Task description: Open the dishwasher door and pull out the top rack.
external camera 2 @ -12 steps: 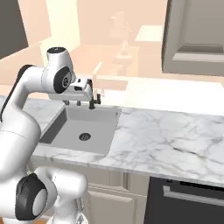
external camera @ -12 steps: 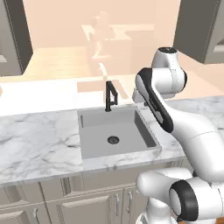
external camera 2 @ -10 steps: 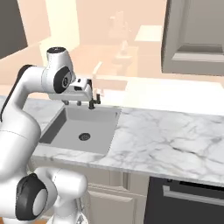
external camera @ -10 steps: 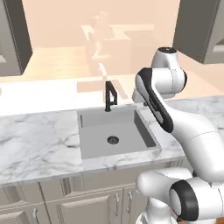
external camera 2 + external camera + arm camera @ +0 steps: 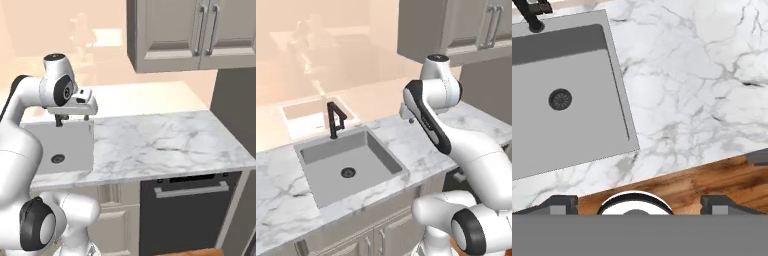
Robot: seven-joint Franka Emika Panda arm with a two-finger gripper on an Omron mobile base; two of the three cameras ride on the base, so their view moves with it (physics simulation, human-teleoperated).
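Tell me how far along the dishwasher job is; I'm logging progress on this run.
Nothing is done yet. The dishwasher door is closed flush under the marble counter, its handle untouched, so the top rack is hidden behind it. In hand: the hand hangs high over the counter edge beside the sink, with its fingers apart and empty. Left: reach down to the door, pull it open, then slide the rack out.

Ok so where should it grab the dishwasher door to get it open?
Best bet is the silver bar handle across the top of the dishwasher door, taken from the front. The bar runs level and the door is shut and upright, so one finger above and one below should hold for an outward, downward pull.
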